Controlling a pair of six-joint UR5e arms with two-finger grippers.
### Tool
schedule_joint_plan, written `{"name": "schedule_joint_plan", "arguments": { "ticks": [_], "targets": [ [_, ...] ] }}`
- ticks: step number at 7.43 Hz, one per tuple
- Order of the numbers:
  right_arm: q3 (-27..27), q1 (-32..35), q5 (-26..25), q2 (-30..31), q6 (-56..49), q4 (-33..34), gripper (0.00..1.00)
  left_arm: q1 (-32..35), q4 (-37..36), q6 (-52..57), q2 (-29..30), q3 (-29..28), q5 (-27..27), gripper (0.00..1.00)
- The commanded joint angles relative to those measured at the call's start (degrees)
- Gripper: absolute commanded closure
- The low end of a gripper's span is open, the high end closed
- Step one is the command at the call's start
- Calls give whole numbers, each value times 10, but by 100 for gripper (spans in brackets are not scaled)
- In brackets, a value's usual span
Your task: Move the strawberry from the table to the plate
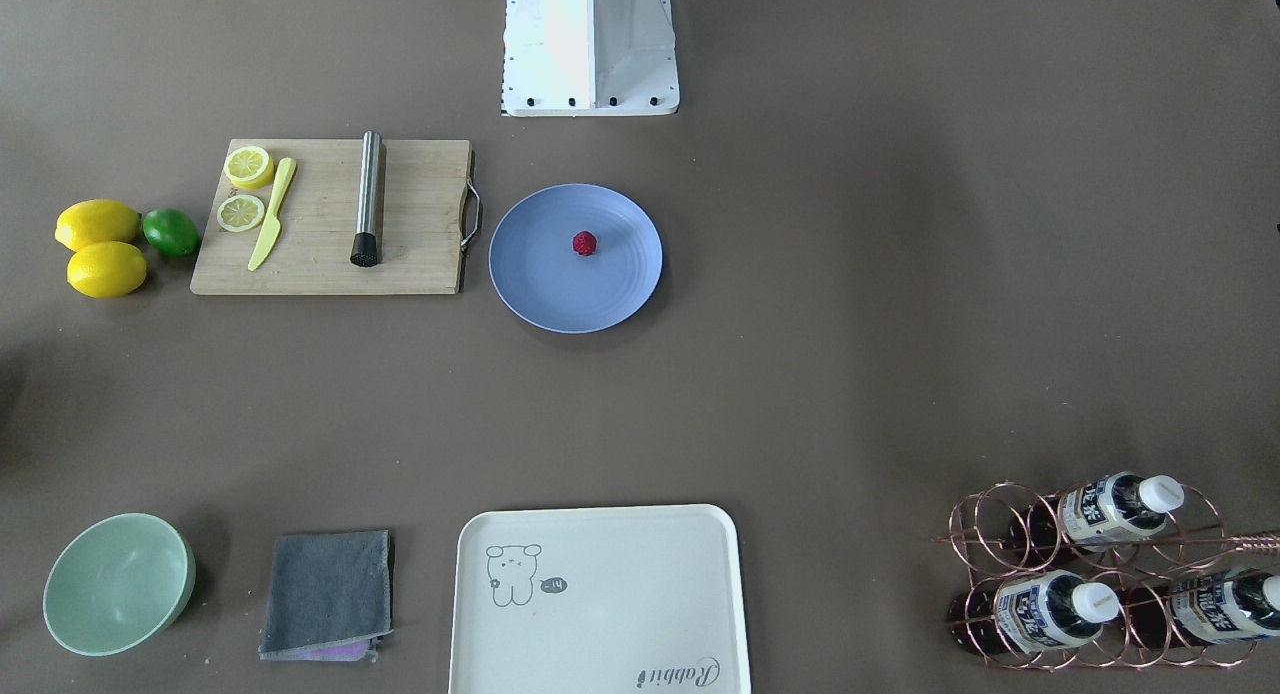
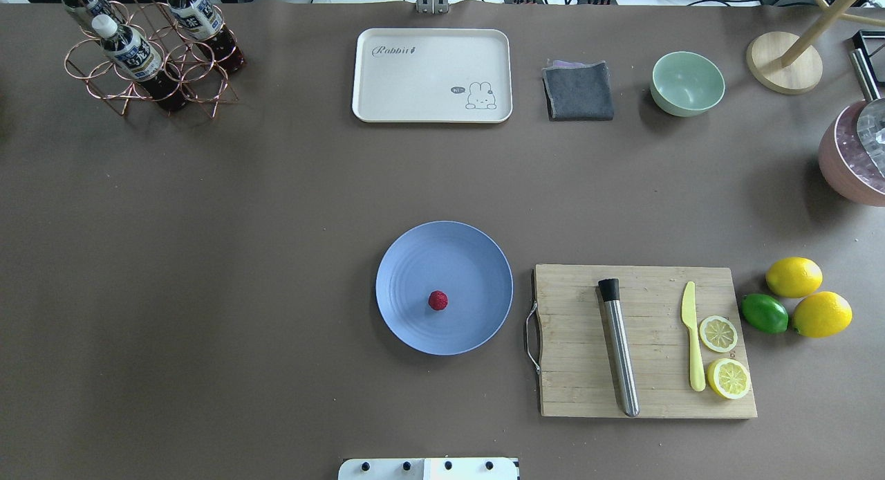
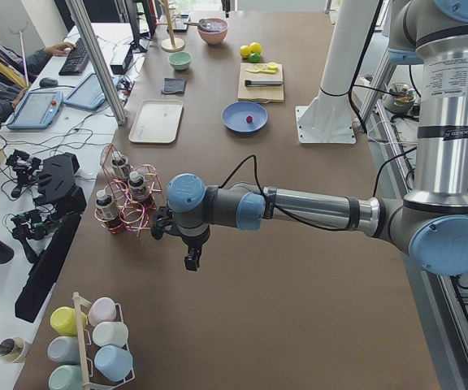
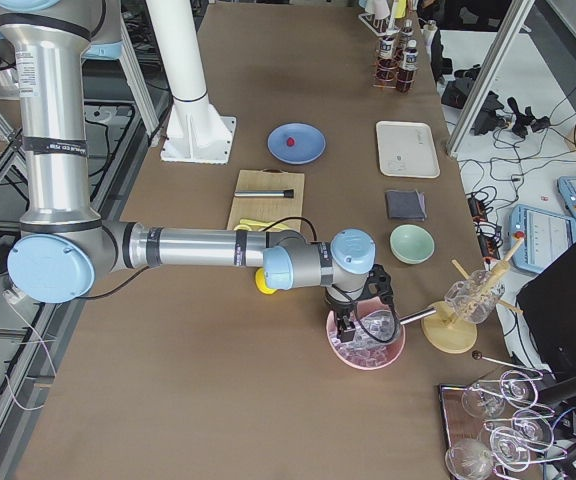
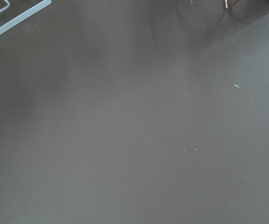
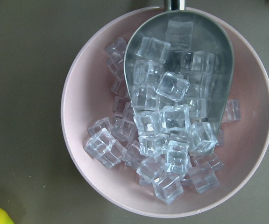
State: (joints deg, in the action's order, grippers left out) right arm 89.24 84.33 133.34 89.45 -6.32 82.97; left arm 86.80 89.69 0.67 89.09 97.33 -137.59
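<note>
The small dark red strawberry (image 1: 584,243) (image 2: 438,300) lies on the round blue-lavender plate (image 1: 540,289) (image 2: 456,255), a little off its centre. The plate rests on the brown-grey table (image 1: 850,324) in front of the robot's base. Neither gripper is near it. Only the left side view shows my left gripper (image 3: 192,260), which hangs over bare table beside the bottle rack (image 3: 124,199). The right side view shows my right gripper (image 4: 346,325), which is above a pink bowl of ice (image 4: 366,340) (image 6: 78,116). I cannot tell whether either is open or shut.
A wooden cutting board (image 2: 581,369) right of the plate carries a steel muddler (image 2: 619,348), a yellow knife (image 2: 693,342) and lemon halves. Lemons and a lime (image 2: 765,312) lie beyond it. A white tray (image 2: 432,75), grey cloth (image 2: 579,91) and mint bowl (image 2: 687,84) line the far edge.
</note>
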Motion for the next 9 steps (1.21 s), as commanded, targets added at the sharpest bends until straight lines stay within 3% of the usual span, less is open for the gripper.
{"name": "schedule_joint_plan", "arguments": {
  "ticks": [1, 4, 6, 9],
  "targets": [
    [0, 2, -5, 2, -1, 1, 0, 2, -23, 23, -2, -1, 2, 3],
    [6, 14, -1, -10, 0, 23, 0, 2, -21, 33, -3, -14, 5, 3],
    [4, 29, -6, -61, -40, 118, 0, 4, -20, 31, -1, -13, 17, 3],
    [15, 48, -6, -63, -55, 143, 0, 1, -20, 31, -1, -14, 18, 3]
  ]
}}
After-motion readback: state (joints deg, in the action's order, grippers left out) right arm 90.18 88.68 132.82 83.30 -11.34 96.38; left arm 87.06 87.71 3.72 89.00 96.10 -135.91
